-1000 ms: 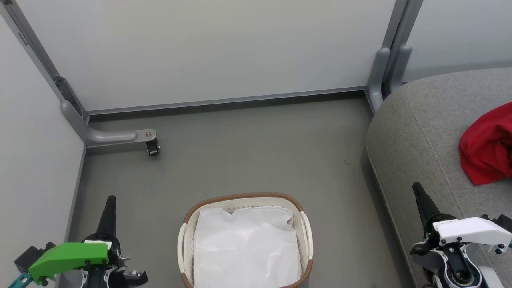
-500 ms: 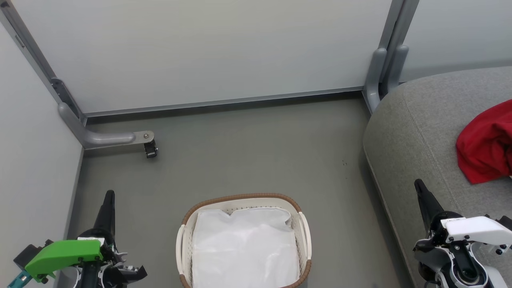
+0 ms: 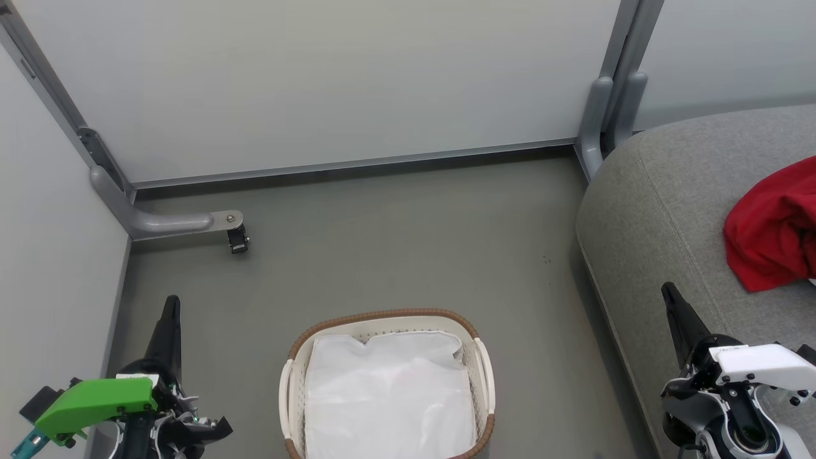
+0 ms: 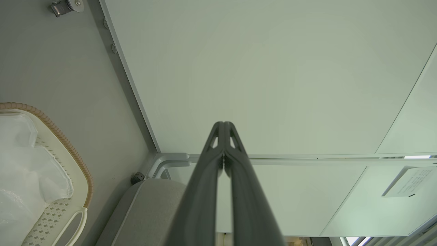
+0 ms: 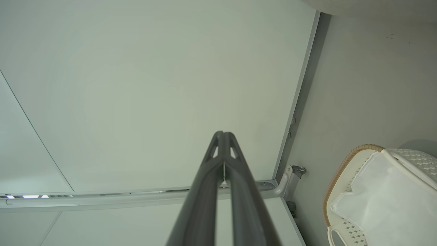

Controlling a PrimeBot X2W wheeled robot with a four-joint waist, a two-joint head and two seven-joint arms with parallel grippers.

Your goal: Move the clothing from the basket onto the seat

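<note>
Our left tool [image 3: 170, 309] and right tool [image 3: 669, 294] are both pinched narrow, empty. We see the clothing [image 3: 771, 236] lying on the seat [image 3: 663, 204], a white sheet [image 3: 389, 395] in the basket [image 3: 382, 315].

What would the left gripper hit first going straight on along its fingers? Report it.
Probably the pale wall panel: the shut left gripper points at it, and nothing stands between in the left wrist view; depth unclear.

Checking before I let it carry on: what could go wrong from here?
1. The white cloth fills the basket; a grab there could lift it, not clothes.
2. The red garment lies on the couch; the shut right gripper nearby may snag it when swinging.
</note>
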